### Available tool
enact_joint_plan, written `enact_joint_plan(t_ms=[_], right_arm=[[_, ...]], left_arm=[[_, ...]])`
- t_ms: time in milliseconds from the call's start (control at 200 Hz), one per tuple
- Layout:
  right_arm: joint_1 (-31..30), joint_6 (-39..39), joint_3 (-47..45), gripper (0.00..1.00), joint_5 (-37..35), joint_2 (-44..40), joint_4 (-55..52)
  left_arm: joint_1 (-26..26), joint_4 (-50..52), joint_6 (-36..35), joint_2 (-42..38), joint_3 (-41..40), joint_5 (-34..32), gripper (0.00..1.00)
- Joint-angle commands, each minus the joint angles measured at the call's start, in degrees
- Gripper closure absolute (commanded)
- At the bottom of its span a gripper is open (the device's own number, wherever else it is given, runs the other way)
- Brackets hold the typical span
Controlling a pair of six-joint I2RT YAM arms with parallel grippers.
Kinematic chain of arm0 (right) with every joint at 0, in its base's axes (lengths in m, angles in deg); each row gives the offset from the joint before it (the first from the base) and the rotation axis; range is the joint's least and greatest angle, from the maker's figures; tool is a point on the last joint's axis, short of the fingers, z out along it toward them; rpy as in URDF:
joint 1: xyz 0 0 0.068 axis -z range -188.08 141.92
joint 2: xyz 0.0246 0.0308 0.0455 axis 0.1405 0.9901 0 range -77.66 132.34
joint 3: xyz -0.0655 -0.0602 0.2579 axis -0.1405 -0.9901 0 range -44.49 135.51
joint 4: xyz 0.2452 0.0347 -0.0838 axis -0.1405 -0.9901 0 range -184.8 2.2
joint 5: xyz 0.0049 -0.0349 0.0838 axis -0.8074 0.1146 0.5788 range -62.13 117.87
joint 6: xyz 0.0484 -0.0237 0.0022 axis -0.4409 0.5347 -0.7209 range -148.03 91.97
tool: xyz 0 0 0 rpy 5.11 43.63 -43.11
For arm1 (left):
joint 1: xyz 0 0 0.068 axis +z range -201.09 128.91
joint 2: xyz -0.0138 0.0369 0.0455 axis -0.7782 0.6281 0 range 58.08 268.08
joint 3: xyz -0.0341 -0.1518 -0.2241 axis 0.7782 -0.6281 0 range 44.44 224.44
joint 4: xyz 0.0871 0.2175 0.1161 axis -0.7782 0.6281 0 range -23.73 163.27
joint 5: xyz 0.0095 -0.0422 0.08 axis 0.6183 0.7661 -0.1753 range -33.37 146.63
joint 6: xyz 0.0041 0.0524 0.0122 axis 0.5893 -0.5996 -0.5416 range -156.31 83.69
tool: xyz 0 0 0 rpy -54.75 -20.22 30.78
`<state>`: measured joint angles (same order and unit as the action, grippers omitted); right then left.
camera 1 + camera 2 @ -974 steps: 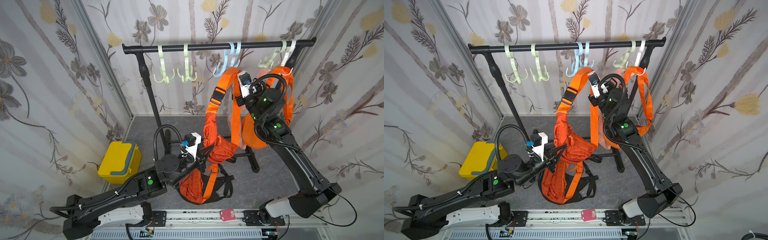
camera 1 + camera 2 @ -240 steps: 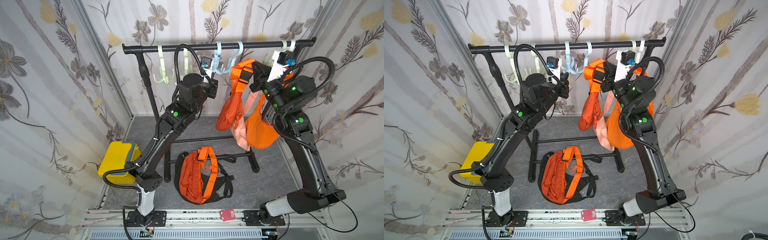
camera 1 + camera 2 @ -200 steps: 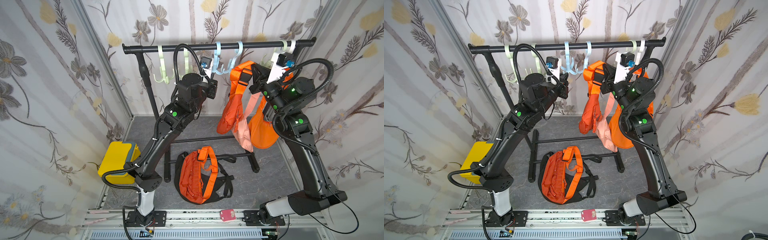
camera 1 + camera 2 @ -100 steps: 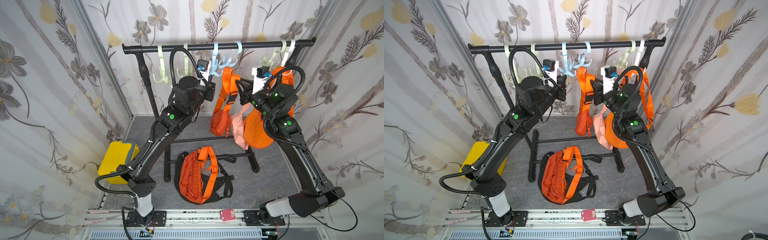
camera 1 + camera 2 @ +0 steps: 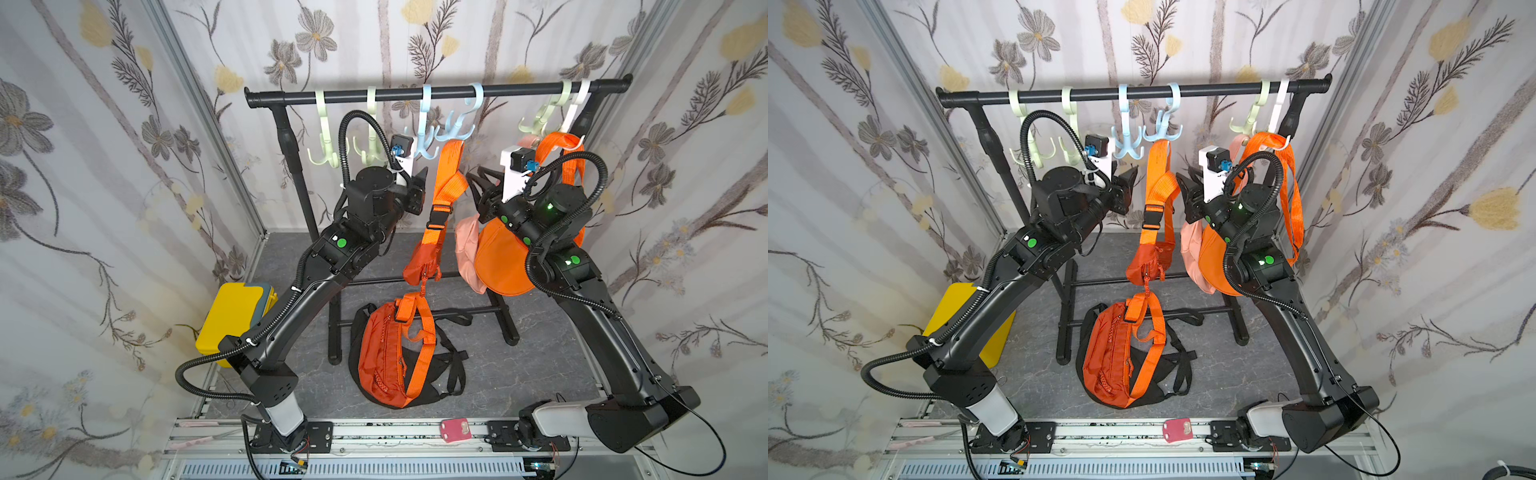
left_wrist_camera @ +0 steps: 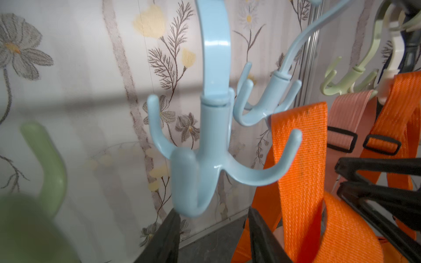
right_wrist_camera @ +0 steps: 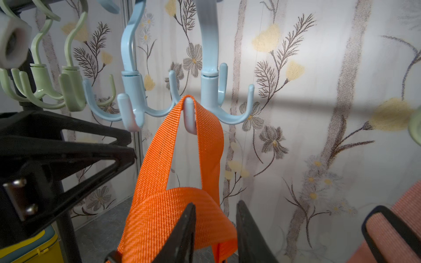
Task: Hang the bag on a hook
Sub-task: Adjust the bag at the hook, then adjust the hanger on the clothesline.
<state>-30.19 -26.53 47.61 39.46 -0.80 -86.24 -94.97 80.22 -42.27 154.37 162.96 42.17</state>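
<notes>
A small orange bag (image 5: 422, 266) hangs by its orange strap (image 7: 182, 148) from a prong of a light-blue hook (image 7: 190, 113) on the black rail (image 5: 415, 95). My right gripper (image 7: 215, 227) is open just below that hook. A slack fold of the strap lies loose behind and between its jaws, unclamped. My left gripper (image 6: 211, 232) is open under the neighbouring light-blue hook (image 6: 205, 159) and holds nothing. In both top views the grippers (image 5: 422, 178) (image 5: 1181, 178) flank the strap (image 5: 1158, 183), one on each side.
A larger orange bag (image 5: 390, 353) lies on the floor under the rack. A round orange bag (image 5: 498, 262) and a pink one (image 5: 465, 249) hang at the right end. Green hooks (image 5: 328, 153) hang left. A yellow box (image 5: 237, 316) stands beside the left arm.
The right gripper carried the strap leftward onto the blue hook and opened. The left gripper, shut a second ago, has opened too. The bag now hangs by itself.
</notes>
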Motion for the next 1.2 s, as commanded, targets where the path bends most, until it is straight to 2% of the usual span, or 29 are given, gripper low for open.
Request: enact_joint_plan(t_ms=[0, 150, 225, 300, 465, 579, 704, 954, 1194], right_arm=[[-0.11, -1.31, -1.90, 0.62, -1.92, -2.28, 4.24], [-0.66, -1.62, -5.44, 0.47, -3.18, -6.65, 4.30], [-1.83, -1.76, -7.77, 0.36, -4.35, -8.46, 4.20], [-4.37, -1.23, -10.14, 0.30, -5.56, -9.88, 3.13], [-12.44, 0.41, -18.41, 0.27, -11.28, -13.41, 3.40], [-18.53, 0.15, -23.28, 0.26, -13.35, -13.47, 4.49], [-22.25, -2.18, -27.29, 0.26, -13.51, -10.72, 7.54], [-23.95, -9.47, -29.23, 0.22, -15.67, -1.74, 13.59], [-22.62, -16.19, -28.11, 0.11, -30.24, 6.46, 17.12]], left_arm=[[-0.02, -4.01, 1.20, -2.78, -3.60, 0.15, 0.40], [0.02, -8.08, 2.98, -7.60, -11.11, 1.05, 0.27], [0.02, -10.31, 4.39, -10.45, -15.43, 1.66, 0.24], [-0.03, -12.30, 6.48, -13.67, -20.02, 2.54, 0.22], [-1.31, -15.37, 10.29, -22.14, -32.07, 3.39, 0.19], [-3.63, -16.74, 11.83, -28.60, -41.79, -0.43, 0.17], [-6.34, -17.55, 14.47, -34.62, -52.77, -5.52, 0.15], [-8.67, -16.42, 23.94, -44.62, -68.87, -10.48, 0.07], [-10.22, -14.13, 32.80, -52.73, -80.49, -12.70, 0.05]])
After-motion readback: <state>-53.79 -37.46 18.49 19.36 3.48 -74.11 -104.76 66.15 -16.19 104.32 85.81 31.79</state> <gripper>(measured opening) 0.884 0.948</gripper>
